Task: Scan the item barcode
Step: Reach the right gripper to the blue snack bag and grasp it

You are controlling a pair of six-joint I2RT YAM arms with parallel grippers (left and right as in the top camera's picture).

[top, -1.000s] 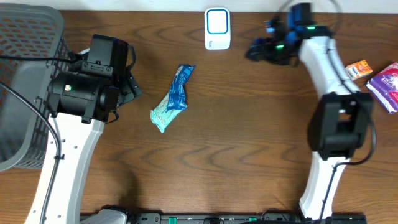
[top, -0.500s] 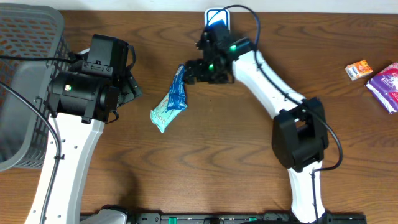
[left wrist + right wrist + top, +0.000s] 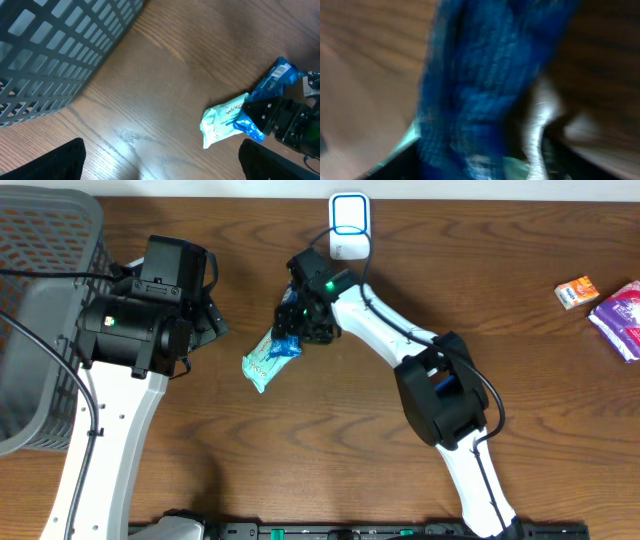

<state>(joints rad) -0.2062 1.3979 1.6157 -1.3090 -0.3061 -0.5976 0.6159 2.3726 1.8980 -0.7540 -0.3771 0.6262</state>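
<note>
– What is the right gripper (image 3: 295, 322) doing?
– Picking up the blue packet (image 3: 265, 360), I think. It sits right on the packet's middle, mid table (image 3: 330, 460). I can't tell if it's pinching.
– And next?
– Get a firm hold, then lift it to the white scanner (image 3: 349, 225).

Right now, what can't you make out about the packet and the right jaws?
Barcode on the blue packet: too small overhead, blurred in the right wrist view.
Packet's middle: hidden overhead under the right gripper.
Whether its jaws grip the packet: blurred close up, covered overhead.
</note>
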